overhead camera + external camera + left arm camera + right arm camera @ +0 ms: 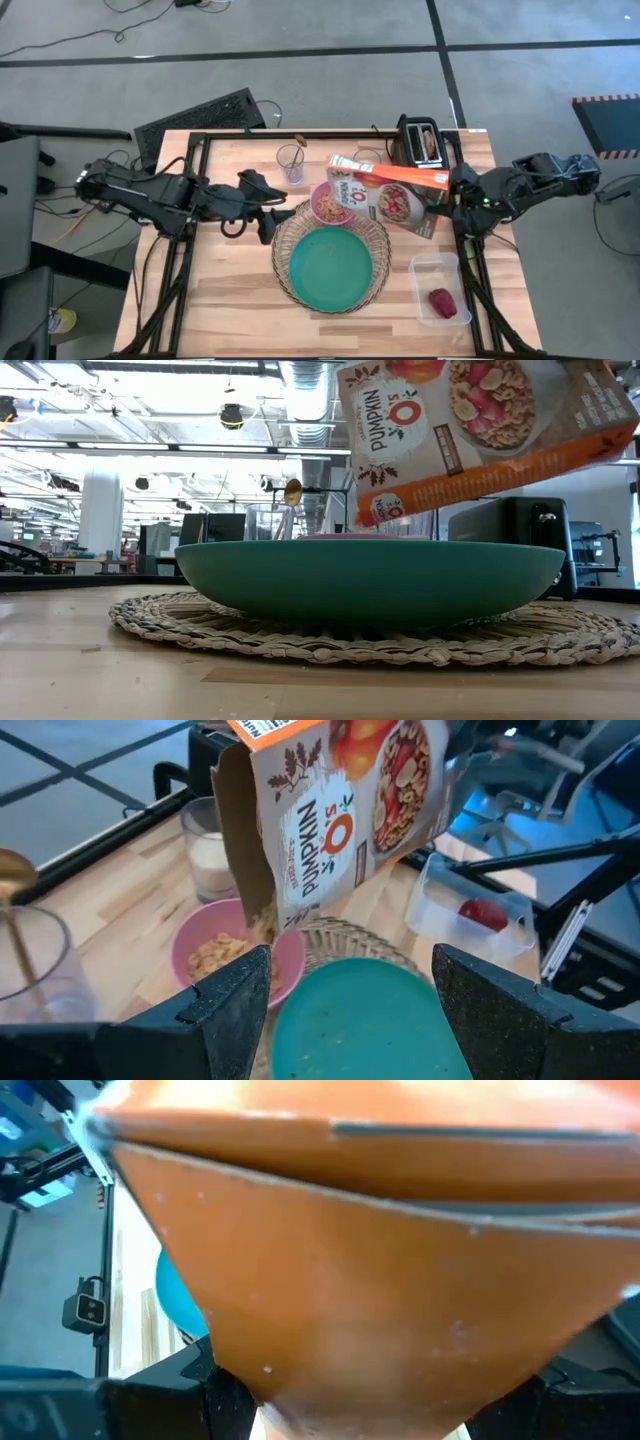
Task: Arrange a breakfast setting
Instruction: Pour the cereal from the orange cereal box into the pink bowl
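Pouring from a tilted orange cardboard cereal box (385,195), right gripper (452,195) clamped on its end, cereal dropping into the small pink bowl (330,205). Bowl touches the round woven charger (290,235), which carries the round teal plate (330,268). Dark red fruit (442,302) lies in a clear plastic tub (420,272) nearby. Left gripper (272,222), fingers apart, waits beside the charger.

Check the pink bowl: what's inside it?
Cereal pieces sit in the pink bowl, with more falling from the tilted cereal box that the right hand holds. The box's open corner covers part of the bowl's inside.
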Robot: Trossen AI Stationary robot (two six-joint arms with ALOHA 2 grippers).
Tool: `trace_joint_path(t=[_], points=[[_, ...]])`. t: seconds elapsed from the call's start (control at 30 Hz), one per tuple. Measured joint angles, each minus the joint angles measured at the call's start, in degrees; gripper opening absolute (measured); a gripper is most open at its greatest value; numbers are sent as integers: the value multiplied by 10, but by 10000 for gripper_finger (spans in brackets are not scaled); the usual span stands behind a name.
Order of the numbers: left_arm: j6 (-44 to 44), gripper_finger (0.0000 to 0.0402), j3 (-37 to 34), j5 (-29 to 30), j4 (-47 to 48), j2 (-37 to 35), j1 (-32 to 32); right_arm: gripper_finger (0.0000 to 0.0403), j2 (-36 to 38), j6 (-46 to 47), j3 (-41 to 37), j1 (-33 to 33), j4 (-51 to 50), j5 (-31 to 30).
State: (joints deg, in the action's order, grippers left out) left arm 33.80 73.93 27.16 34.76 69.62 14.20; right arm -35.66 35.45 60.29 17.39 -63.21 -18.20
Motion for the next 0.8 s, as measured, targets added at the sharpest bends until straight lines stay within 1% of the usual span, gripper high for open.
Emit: trace_joint_path(t=[0.1,0.37,0.8], points=[[2,261,0,1,-28,6,0,290,29,-1,-24,8,-2,0],[12,261,0,1,-78,18,3,290,108,-10,-76,15,35,-2],[21,261,0,4,-118,18,3,290,189,-15,-119,15,42,-2]])
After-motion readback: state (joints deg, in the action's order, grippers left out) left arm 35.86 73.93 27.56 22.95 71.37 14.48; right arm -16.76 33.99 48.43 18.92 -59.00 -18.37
